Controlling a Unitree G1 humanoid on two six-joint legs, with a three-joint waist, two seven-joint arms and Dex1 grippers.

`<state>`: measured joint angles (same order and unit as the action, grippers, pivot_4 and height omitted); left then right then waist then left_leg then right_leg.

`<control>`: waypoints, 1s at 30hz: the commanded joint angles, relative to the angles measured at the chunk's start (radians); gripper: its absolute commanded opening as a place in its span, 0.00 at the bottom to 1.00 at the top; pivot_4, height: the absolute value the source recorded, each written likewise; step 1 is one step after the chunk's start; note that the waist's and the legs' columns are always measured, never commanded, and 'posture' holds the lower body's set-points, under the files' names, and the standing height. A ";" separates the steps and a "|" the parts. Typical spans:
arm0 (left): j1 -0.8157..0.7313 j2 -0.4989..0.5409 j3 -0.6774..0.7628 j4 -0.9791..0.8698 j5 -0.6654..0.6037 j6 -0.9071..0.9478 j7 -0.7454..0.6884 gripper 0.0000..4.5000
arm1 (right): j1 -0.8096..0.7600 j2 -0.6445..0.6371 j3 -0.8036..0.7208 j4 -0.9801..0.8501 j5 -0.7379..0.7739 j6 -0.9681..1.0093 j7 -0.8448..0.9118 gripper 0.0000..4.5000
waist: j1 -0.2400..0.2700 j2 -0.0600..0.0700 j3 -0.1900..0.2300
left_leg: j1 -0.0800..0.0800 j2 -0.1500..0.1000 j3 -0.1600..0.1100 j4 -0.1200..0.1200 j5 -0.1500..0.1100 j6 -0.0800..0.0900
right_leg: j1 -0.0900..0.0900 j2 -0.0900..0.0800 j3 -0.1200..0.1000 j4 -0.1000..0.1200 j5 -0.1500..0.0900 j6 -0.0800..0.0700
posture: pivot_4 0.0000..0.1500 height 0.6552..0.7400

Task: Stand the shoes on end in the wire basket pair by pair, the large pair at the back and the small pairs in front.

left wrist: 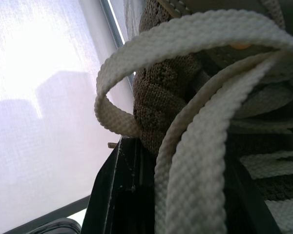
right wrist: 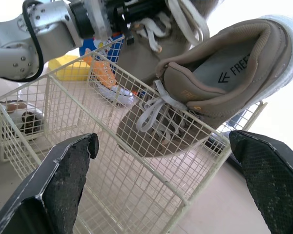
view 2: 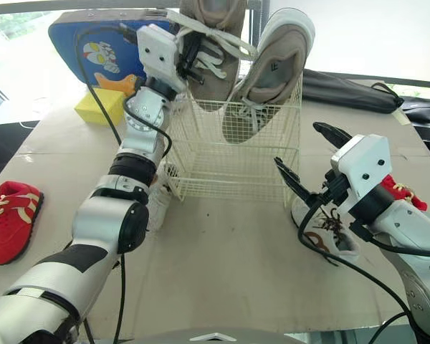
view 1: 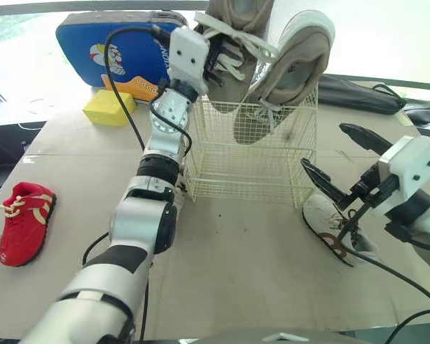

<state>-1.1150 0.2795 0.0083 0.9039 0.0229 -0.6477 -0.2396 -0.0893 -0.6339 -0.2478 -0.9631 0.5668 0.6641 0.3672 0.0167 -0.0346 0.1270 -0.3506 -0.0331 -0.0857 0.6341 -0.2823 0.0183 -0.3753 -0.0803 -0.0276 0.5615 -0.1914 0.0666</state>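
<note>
One large taupe knit shoe point(view 1: 292, 61) toe-down in cream wire basket point(view 1: 251, 172); second taupe shoe point(view 1: 238, 25) gripped by left hand point(view 1: 215, 61) above; right hand point(view 1: 322, 145) wide open, empty.

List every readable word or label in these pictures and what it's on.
"FREE", the rest hidden: insole of the tan shoe in the wire basket.
Orange letters on its side: too small to read.
No readable words on the other tan shoe.
White letters on the blue bag: only partly readable.
</note>
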 commanded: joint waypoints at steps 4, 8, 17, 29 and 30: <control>0.150 0.018 0.007 -0.174 -0.014 0.107 -0.037 0.16 | -0.019 -0.010 -0.004 -0.013 0.011 -0.019 0.005 1.00 | 0.001 0.002 -0.003 | 0.000 0.000 0.000 0.001 0.000 0.000 | 0.000 0.000 0.000 0.002 0.000 0.000 | 1.00 1.00; 0.257 0.035 0.010 -0.361 -0.067 0.233 -0.101 0.16 | -0.014 -0.016 -0.003 -0.005 0.012 -0.023 0.015 1.00 | -0.003 0.002 -0.004 | 0.002 0.000 0.000 0.001 0.000 0.000 | 0.000 -0.001 0.001 0.007 0.000 0.000 | 1.00 1.00; 0.453 0.126 0.080 -0.921 -0.307 0.791 -0.188 0.99 | -0.001 -0.028 -0.017 0.033 0.030 -0.041 0.067 1.00 | -0.003 0.004 -0.004 | 0.004 0.000 0.001 0.001 -0.003 0.004 | 0.000 0.000 0.003 0.010 -0.001 0.000 | 1.00 1.00; 0.667 0.491 0.217 -1.372 -1.194 1.579 -0.631 0.99 | 0.325 -0.209 -0.426 0.108 0.264 0.140 0.311 1.00 | 0.004 0.006 -0.001 | 0.004 0.001 0.000 0.001 -0.003 0.005 | 0.000 0.000 0.003 0.010 -0.004 0.000 | 1.00 1.00; 0.669 0.509 0.208 -1.379 -1.230 1.604 -0.651 0.99 | 0.359 -0.218 -0.463 0.109 0.267 0.141 0.326 1.00 | 0.004 0.006 -0.001 | 0.003 0.001 0.000 0.001 -0.003 0.006 | 0.000 -0.001 0.003 0.010 -0.005 -0.003 | 1.00 1.00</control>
<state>-0.4349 0.7752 0.2234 -0.4238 -1.1160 0.9116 -0.8292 0.2586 -0.8384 -0.6240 -0.8351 0.7957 0.7938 0.6568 0.0203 -0.0281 0.1259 -0.3472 -0.0326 -0.0846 0.6359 -0.2862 0.0247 -0.3754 -0.0810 -0.0237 0.5715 -0.1969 0.0633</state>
